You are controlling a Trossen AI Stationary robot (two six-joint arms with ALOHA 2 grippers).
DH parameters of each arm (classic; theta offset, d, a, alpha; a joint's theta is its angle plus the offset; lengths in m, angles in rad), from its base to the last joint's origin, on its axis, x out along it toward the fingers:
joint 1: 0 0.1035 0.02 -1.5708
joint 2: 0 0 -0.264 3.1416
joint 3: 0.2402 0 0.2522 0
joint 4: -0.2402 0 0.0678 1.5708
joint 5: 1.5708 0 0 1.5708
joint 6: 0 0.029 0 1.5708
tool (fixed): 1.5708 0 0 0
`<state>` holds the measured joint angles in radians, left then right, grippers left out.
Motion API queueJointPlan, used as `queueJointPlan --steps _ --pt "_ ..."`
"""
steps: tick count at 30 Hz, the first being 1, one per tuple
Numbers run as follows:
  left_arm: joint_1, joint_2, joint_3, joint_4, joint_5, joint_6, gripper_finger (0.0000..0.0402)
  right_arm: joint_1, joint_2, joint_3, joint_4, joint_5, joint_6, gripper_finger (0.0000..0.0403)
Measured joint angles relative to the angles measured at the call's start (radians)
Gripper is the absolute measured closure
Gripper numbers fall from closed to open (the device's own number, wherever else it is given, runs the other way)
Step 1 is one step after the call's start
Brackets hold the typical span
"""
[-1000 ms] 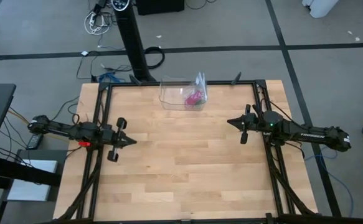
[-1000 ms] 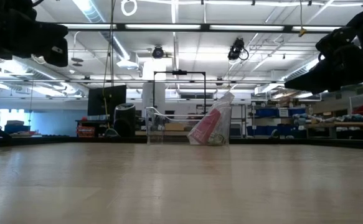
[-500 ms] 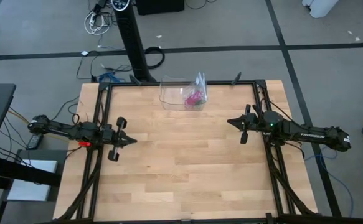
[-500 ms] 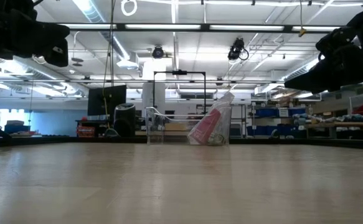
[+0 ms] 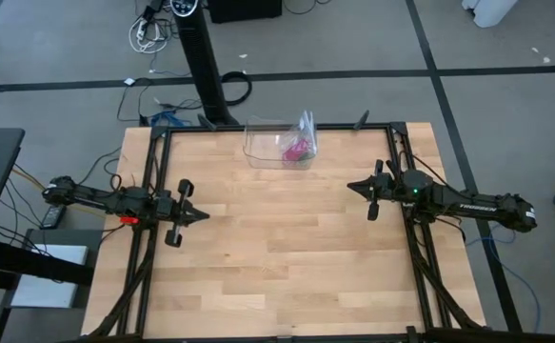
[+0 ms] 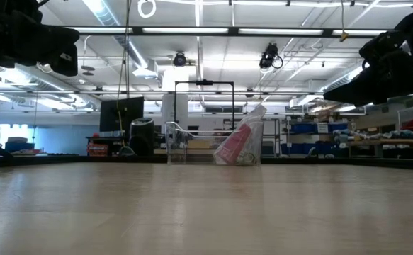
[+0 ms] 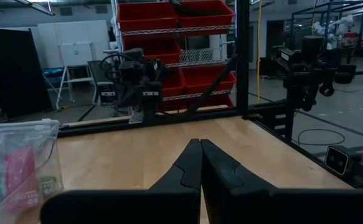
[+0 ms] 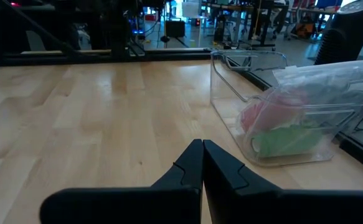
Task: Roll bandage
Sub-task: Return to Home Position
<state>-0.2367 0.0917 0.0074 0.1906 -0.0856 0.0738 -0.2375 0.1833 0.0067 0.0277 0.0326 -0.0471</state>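
Wood, light brown and flat, makes up the big table [image 5: 277,257] we look down on. Halfway back on the left side, the dark two-finger left claw [image 5: 202,216] hangs above the boards and points toward the middle. Its fingers [image 7: 181,174] are pressed tight together with nothing between them. On the right side, a little farther back, the dark two-finger right claw [image 5: 352,187] points toward the middle too. Its fingers [image 8: 181,174] are also squeezed together on nothing. At the far edge, near the middle, stands a clear plastic box-shaped bin [image 5: 258,152]. A clear plastic zip bag [image 5: 305,129] leans in its right end and sticks up over the rim. Inside the bag we see the magenta-pink soft bandage [image 5: 296,148], with a small green thing [image 8: 287,142] just beside it.
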Motion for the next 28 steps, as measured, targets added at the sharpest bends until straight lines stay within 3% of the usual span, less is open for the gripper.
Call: queueJointPlan --steps 28 --pt "0.000 0.000 0.000 -0.001 0.000 0.000 0.0396 0.000 0.000 0.000 0.000 0.000 0.000 0.0392"
